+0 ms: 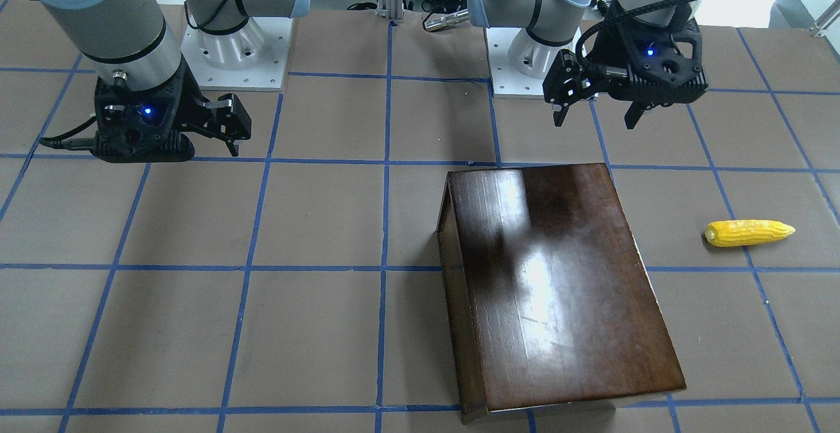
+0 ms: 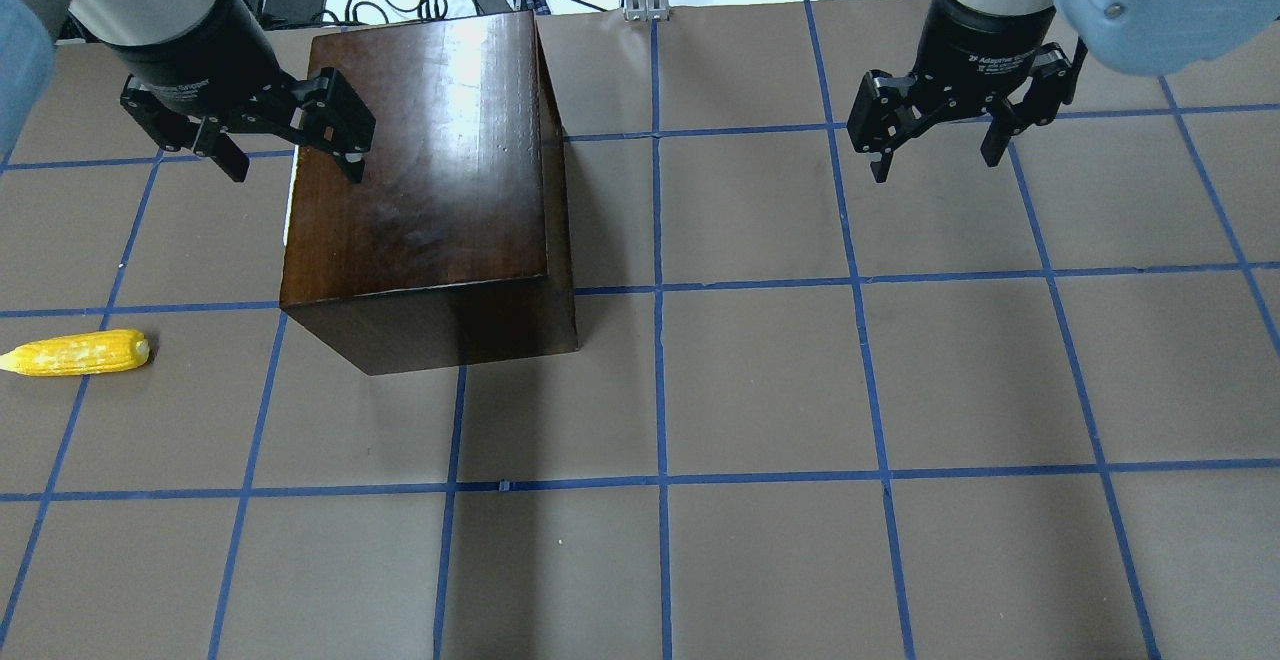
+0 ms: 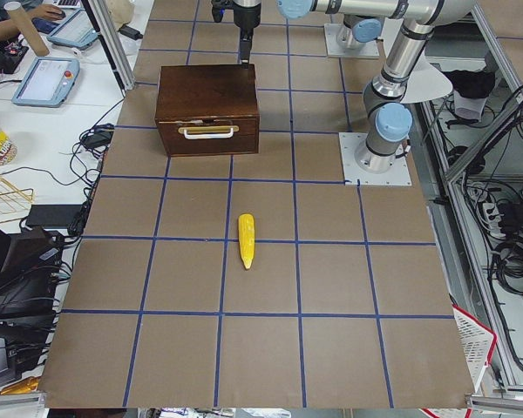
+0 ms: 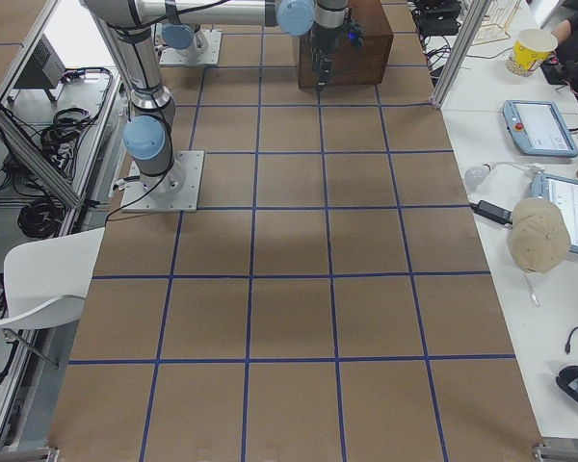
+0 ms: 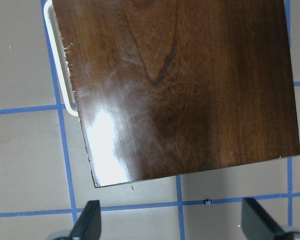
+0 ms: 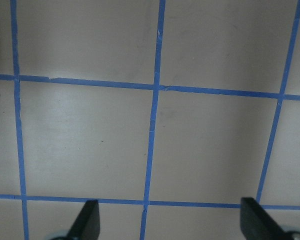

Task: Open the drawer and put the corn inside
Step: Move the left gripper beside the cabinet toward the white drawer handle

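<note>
1. Corn [image 2: 78, 352] lies loose, well left of the box [image 2: 420, 170].
2. Left gripper [image 2: 293, 168] hovers, jaws wide, over the box's handle [image 5: 57, 60] side (placed, I judge, to pull the shut drawer [image 3: 208, 143]).
3. Right gripper [image 2: 935, 168] hangs wide and empty, well clear.

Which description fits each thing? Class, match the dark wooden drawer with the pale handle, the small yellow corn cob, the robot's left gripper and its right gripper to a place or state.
Column A
1. dark wooden drawer with a pale handle
2. small yellow corn cob
3. left gripper
4. right gripper

Column B
a. open, over bare squares of the table
b. shut inside the glossy brown box
c. open, close to the box
d. lying on the table, apart from the box

Pairs: 1-b, 2-d, 3-c, 4-a
</note>
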